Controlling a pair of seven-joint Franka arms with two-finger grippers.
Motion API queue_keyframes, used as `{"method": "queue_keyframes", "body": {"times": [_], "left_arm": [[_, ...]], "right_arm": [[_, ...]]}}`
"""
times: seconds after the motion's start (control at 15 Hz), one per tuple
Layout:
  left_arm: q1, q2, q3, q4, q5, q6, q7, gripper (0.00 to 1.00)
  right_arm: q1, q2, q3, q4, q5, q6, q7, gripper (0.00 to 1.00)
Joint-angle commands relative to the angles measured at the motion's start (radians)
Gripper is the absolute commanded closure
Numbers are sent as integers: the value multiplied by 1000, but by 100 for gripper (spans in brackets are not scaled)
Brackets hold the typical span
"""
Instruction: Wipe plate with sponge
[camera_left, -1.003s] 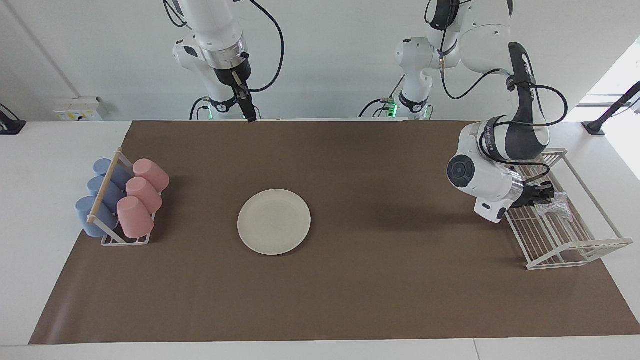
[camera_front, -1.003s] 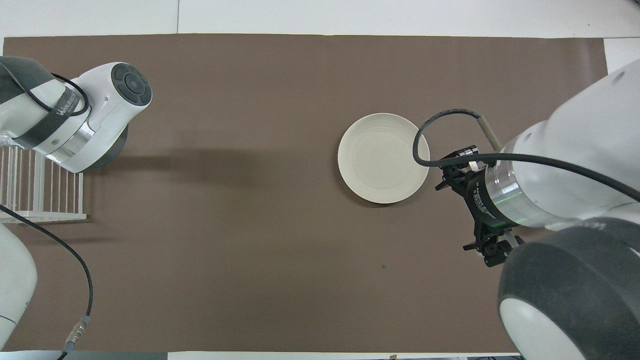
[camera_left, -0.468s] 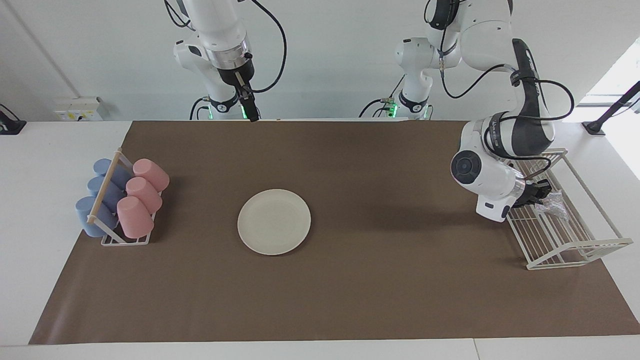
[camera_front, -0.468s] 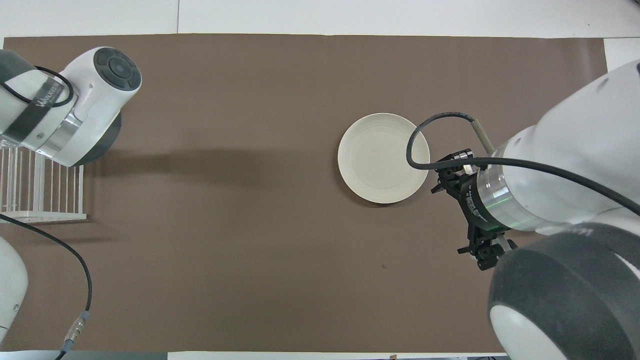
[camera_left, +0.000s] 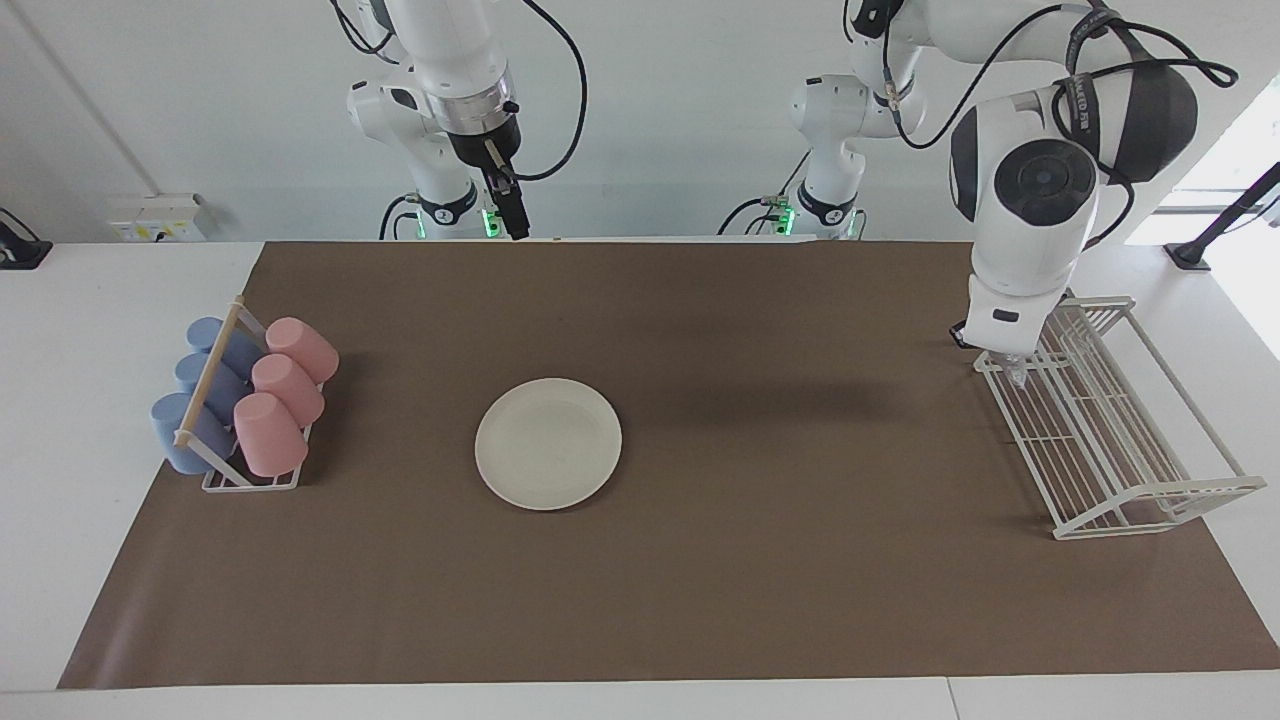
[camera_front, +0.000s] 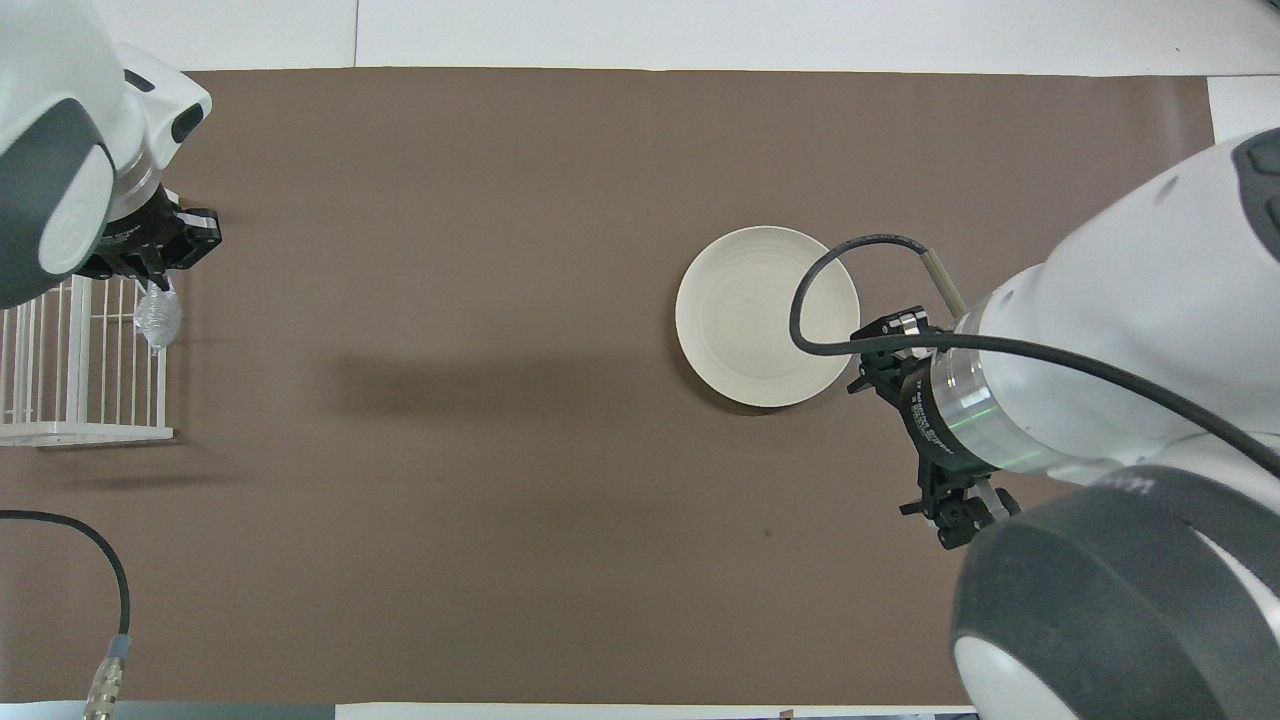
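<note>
The left tool (camera_front: 155, 285) grips the small silvery speckled sponge (camera_front: 157, 320) over the white wire rack (camera_left: 1110, 440); it should carry it slowly to the round cream plate (camera_left: 548, 443) and press softly.

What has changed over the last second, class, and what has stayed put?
The left tool has lifted out of the wire rack, carrying the sponge, which now hangs over the rack's edge. The right tool has drifted slightly toward the left arm's end and waits raised. The plate and the cup rack have not moved.
</note>
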Motion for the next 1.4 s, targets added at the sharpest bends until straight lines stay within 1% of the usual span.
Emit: {"method": "queue_keyframes", "body": {"times": [0.0,0.13,0.2,0.27,0.33,0.47,0.6,0.74,0.87,1.0,1.14,1.27,1.34], "left_arm": [[77,-70,14,11,-313,-28,-5,100],[113,-95,21,4,-548,-16,-8,100],[139,-104,25,-15,-648,-11,-14,100],[157,-131,24,-79,-746,13,-16,100],[174,-173,25,-160,-846,63,-14,100],[179,-271,24,-364,-1002,188,4,100],[174,-351,24,-526,-1159,262,99,100],[170,-410,21,-654,-1297,315,154,100],[141,-431,21,-729,-1406,328,254,100],[113,-431,19,-764,-1452,320,320,100],[91,-434,19,-814,-1530,311,410,100],[64,-435,19,-856,-1584,297,470,100],[61,-438,19,-888,-1630,293,515,100]], "right_arm": [[12,-27,2,-31,14,18,61,0],[20,-27,3,-31,14,16,65,0],[24,-27,2,-31,14,16,65,0],[24,-29,3,-31,14,15,65,0],[26,-29,4,-32,14,13,65,0],[39,-38,10,-46,14,18,81,0],[61,-42,10,-54,14,27,126,0],[67,-46,10,-57,15,33,144,0],[87,-46,10,-61,15,54,171,0],[107,-46,10,-66,17,93,225,0],[133,-61,10,-97,41,146,288,0],[162,-85,10,-152,92,234,349,0],[181,-92,10,-173,102,270,373,0]]}}
